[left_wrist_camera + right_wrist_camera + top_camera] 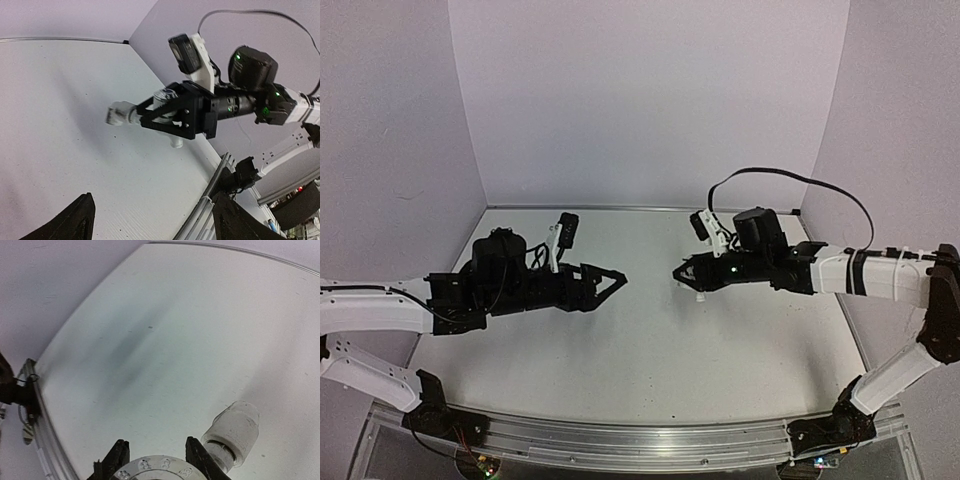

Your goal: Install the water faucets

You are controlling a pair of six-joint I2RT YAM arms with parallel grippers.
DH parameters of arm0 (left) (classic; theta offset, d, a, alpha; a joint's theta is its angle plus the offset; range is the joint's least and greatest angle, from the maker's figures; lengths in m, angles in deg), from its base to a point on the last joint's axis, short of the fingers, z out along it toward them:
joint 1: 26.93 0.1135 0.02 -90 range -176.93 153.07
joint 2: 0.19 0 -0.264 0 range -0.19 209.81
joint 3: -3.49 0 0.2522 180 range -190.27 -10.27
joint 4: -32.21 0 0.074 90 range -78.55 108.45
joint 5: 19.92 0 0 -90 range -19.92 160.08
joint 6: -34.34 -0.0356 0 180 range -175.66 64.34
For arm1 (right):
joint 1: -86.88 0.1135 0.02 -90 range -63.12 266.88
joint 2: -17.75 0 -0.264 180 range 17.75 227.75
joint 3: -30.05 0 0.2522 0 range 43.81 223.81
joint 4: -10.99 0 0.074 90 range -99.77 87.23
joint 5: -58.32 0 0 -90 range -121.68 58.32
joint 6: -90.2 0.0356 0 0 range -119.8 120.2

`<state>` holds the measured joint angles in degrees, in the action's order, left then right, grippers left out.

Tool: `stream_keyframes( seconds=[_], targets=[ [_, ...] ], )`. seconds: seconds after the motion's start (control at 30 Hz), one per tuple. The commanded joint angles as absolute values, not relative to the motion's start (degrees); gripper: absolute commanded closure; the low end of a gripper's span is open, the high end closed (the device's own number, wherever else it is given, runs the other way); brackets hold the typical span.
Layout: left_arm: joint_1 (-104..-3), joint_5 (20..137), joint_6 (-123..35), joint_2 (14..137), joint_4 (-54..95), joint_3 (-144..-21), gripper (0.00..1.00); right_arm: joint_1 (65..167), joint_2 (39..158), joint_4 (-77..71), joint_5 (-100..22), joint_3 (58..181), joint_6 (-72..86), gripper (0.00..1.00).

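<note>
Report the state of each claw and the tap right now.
left claw, open and empty, pointed toward the tap.
right claw, shut on the tap.
tap, held in the right claw, white end poking out past its fingertips.

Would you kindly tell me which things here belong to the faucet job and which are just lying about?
Job: faucet, held by right gripper; left gripper, open and empty.
Lying about: nothing seen, only the table.

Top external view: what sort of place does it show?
Probably a laboratory robot test cell: a flat white tabletop boxed in by bare pale walls, and two black-and-white robot arms mounted on a silver aluminium rail.
</note>
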<state>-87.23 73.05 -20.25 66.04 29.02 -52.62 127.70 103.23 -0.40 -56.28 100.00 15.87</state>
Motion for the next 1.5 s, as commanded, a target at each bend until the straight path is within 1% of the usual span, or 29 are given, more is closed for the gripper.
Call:
stream_keyframes(
  seconds=[0.0, 0.07, 0.13, 0.17, 0.23, 0.33, 0.4, 0.5, 0.57, 0.67, 0.73, 0.8, 0.83, 1.0, 1.23, 1.33, 1.47],
  targets=[
    [-85.59, 66.32, -16.96, 66.03, 27.56, -54.21, 0.17, 128.52, 98.17, -12.06, -34.96, 98.60, 7.93, 1.00],
    [-84.70, 65.20, -15.95, 66.50, 26.73, -53.82, 0.17, 129.38, 99.33, -17.31, -26.24, 98.97, 7.30, 1.00],
    [-83.57, 65.00, -14.78, 66.78, 26.40, -53.32, 0.17, 130.55, 101.19, -21.57, -21.42, 99.11, 7.16, 0.99],
    [-83.04, 65.03, -14.30, 66.86, 26.35, -53.11, 0.17, 131.46, 102.11, -22.55, -19.67, 98.94, 7.21, 0.96],
    [-82.32, 64.81, -13.43, 66.81, 26.24, -52.55, 0.17, 133.87, 104.40, -23.05, -16.20, 98.67, 7.64, 0.94],
    [-81.53, 64.39, -12.35, 66.46, 26.07, -51.85, 0.17, 137.52, 110.92, -25.62, -9.30, 101.36, 9.41, 0.93],
    [-81.16, 64.20, -11.89, 65.87, 25.91, -51.50, 0.17, 139.79, 116.62, -29.28, -4.36, 104.78, 11.07, 0.88],
    [-80.86, 63.99, -11.64, 64.44, 25.68, -50.81, 0.17, 140.87, 121.94, -31.11, -6.82, 107.80, 11.64, 0.68],
    [-80.79, 63.61, -11.63, 63.21, 25.28, -50.33, 0.18, 140.90, 122.40, -30.54, -11.24, 108.29, 11.24, 0.51],
    [-80.59, 62.66, -11.78, 60.77, 24.51, -49.65, 0.18, 140.93, 118.63, -28.61, -16.81, 107.91, 11.09, 0.24],
    [-80.41, 61.95, -11.99, 59.34, 23.78, -49.33, 0.18, 140.91, 114.69, -27.78, -18.81, 108.11, 11.21, 0.13],
    [-80.24, 60.78, -12.45, 58.10, 22.81, -49.32, 0.18, 140.86, 110.19, -27.67, -20.03, 109.45, 11.24, 0.05],
    [-80.18, 60.23, -12.69, 57.46, 22.12, -49.53, 0.17, 140.88, 108.23, -27.75, -20.55, 110.44, 11.15, 0.03],
    [-79.93, 56.34, -15.37, 54.98, 17.20, -52.85, 0.17, 140.89, 95.71, -27.97, -18.73, 112.94, 9.07, 0.02],
    [-79.90, 49.91, -23.16, 51.21, 10.86, -61.68, 0.18, 140.88, 73.95, -24.81, -14.10, 112.27, 2.90, 0.02],
    [-79.84, 47.32, -26.71, 49.68, 9.85, -64.49, 0.18, 140.88, 69.00, -23.15, -13.04, 113.05, 1.28, 0.02],
    [-79.84, 45.70, -29.78, 46.99, 8.45, -68.17, 0.18, 140.87, 65.03, -21.80, -14.84, 114.53, -1.31, 0.02]
  ],
)
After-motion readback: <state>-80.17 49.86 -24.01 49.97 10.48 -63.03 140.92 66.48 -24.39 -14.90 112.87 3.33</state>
